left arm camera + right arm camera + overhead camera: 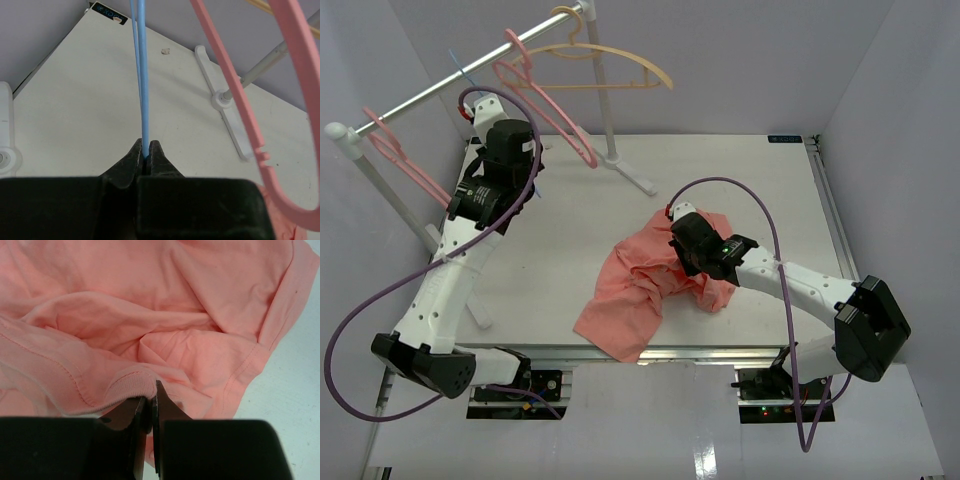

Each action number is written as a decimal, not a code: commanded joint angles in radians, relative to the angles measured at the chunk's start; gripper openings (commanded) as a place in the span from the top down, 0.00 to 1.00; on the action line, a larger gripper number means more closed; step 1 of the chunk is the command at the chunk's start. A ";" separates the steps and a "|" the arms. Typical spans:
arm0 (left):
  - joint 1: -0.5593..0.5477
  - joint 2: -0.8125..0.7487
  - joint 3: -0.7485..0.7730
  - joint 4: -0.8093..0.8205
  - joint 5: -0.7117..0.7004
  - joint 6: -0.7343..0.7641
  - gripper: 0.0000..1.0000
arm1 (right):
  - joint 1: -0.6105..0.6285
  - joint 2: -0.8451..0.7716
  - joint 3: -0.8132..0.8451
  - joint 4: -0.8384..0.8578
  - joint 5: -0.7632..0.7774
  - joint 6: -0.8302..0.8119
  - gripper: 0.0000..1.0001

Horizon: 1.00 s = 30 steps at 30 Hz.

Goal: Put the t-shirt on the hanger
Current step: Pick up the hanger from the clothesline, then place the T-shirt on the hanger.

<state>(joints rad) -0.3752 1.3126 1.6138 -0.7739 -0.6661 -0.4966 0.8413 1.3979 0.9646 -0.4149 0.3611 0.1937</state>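
Pinching the thin light-blue hanger (144, 75) between clenched fingers, the left end effector (146, 150) holds the wire near the far left corner of the desk (570, 190), just below the clothes rail (440, 90), where thick pink hangers (545, 110) and a pale orange hanger (610, 65) hang. The wire runs straight up from the fingertips, a grip that seems meant to take the slim frame off the rail and bring it to the shirt; its hook still seems to rest on the rail. Right of the middle, the salmon-pink t-shirt (630, 300) lies crumpled on the desk, one corner reaching the near edge. The right end effector (151, 399) is clamped on a ribbed, stitched edge of the shirt, probably the collar, the likely opening for the hanger. Shirt and hanger are well apart, so the threading has not begun; the next move, by this reading, is to lift the hanger off the rail while the right end effector holds the collar still, without the loose cloth dragging or slipping free.
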 commanded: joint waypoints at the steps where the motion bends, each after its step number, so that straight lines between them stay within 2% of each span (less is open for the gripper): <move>1: 0.004 -0.059 0.065 -0.074 -0.050 0.008 1.00 | 0.007 0.004 0.011 0.009 0.015 -0.014 0.92; 7: 0.004 -0.113 0.060 -0.152 -0.060 -0.017 1.00 | 0.009 0.004 0.011 0.008 0.018 -0.014 0.92; 13: 0.004 -0.193 -0.012 -0.168 0.026 0.004 1.00 | 0.010 -0.001 0.010 0.008 0.015 -0.014 0.92; 20: 0.004 -0.307 -0.167 -0.188 0.125 0.046 1.00 | 0.010 0.000 0.010 0.008 0.015 -0.014 0.92; 30: 0.004 -0.434 -0.416 -0.195 0.189 -0.002 1.00 | 0.010 0.011 0.016 0.005 0.026 -0.007 0.92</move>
<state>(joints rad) -0.3748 0.9246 1.2436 -0.9836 -0.5214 -0.4904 0.8459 1.3984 0.9646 -0.4152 0.3676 0.1899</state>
